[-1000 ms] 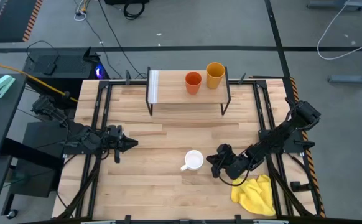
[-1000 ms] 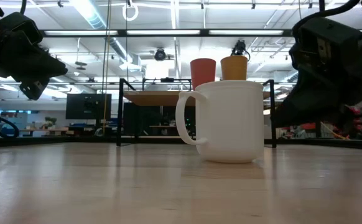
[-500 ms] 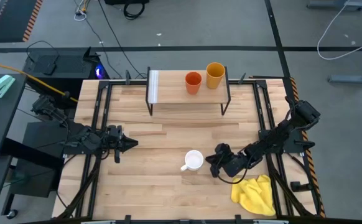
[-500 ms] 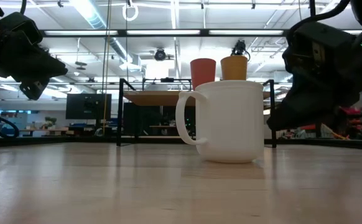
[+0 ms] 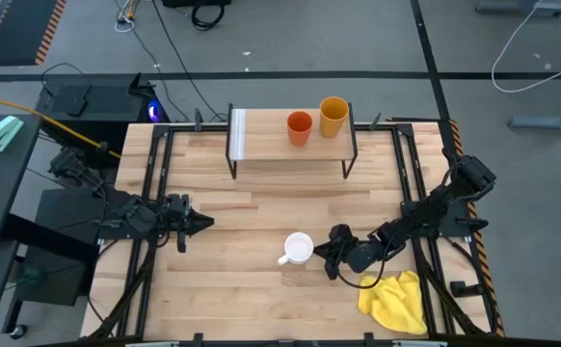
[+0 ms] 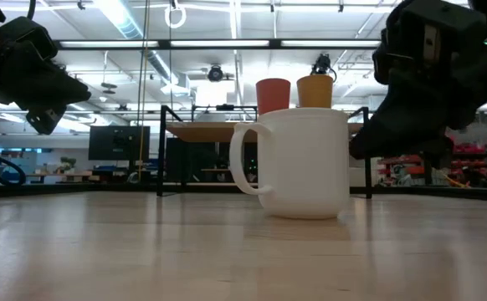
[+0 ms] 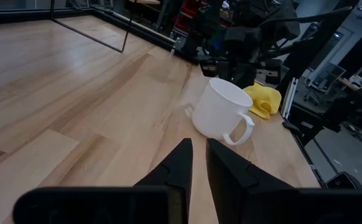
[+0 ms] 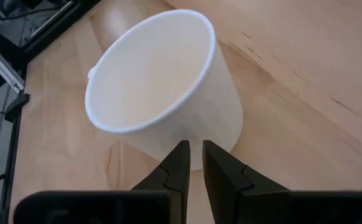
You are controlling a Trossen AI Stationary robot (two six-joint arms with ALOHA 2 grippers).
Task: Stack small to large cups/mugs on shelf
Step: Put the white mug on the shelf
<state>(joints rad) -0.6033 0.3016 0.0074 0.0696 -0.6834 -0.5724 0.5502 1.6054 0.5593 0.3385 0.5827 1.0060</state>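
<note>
Since a second ago the right gripper (image 5: 325, 253) has crept toward frame left and nudged the white mug (image 5: 299, 249) slightly the same way; in the low view the mug (image 6: 298, 163) sits a touch further left than before. That gripper's fingers (image 8: 180, 163) are nearly together, a thin slit between them, tips at the mug's outer wall and grasping nothing. The mug stands upright on the surface (image 5: 242, 289) at lower centre of the high view, handle toward frame left. A yellow cloth (image 5: 396, 302) lies at lower right, near the right arm. The left gripper (image 5: 201, 223) waits at centre left, well apart from the mug, fingers (image 7: 180, 167) likewise nearly closed and empty. On the shelf (image 5: 271, 146) at upper centre, the red-orange cup (image 5: 299, 126) and the yellow-orange tumbler (image 5: 333, 116) stand side by side, unmoved.
</note>
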